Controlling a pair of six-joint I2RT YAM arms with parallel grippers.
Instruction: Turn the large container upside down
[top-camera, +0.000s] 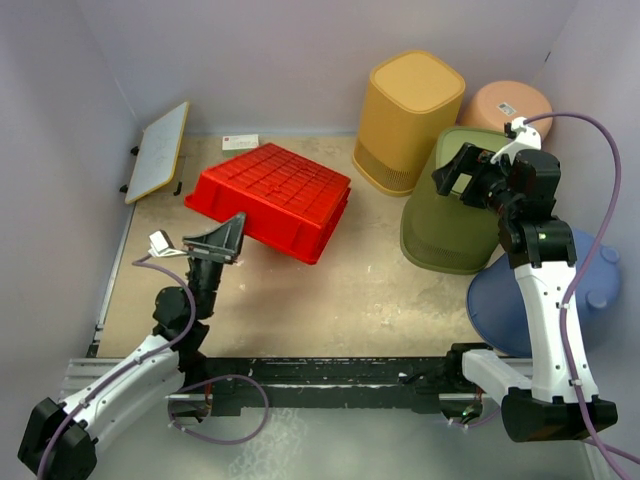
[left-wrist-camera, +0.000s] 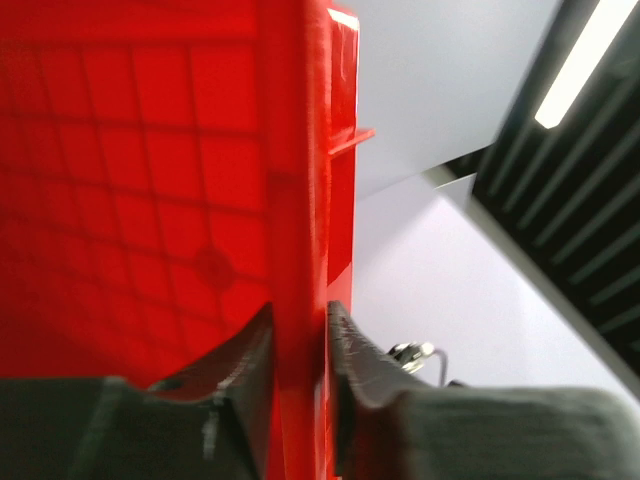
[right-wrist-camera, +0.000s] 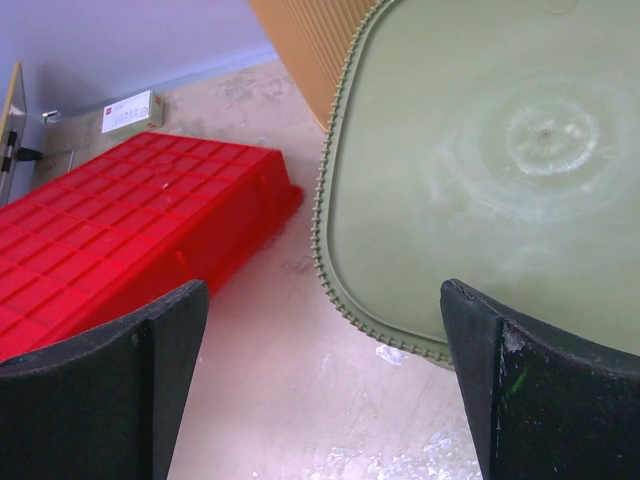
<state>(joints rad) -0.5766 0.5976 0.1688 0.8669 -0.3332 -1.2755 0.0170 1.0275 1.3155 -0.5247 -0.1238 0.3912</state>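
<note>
The large container is a red crate (top-camera: 270, 195) at the middle left of the table, its gridded base facing up and tilted. My left gripper (top-camera: 225, 238) is at the crate's near left edge. In the left wrist view the left gripper (left-wrist-camera: 298, 350) is shut on the crate's (left-wrist-camera: 130, 180) rim wall, one finger (left-wrist-camera: 245, 370) on each side. My right gripper (top-camera: 460, 175) is open and empty, held above the olive green bin (top-camera: 450, 220). In the right wrist view the right gripper (right-wrist-camera: 320, 300) is wide open at the edge of the olive green bin, with the crate (right-wrist-camera: 110, 220) to its left.
An olive green bin (right-wrist-camera: 500, 150) lies base up at the right. A yellow bin (top-camera: 405, 115) and a pink container (top-camera: 505, 105) stand behind it, with a blue tub (top-camera: 500, 300) in front. A clipboard (top-camera: 158, 150) leans at the left wall. A small white and green box lies at the back.
</note>
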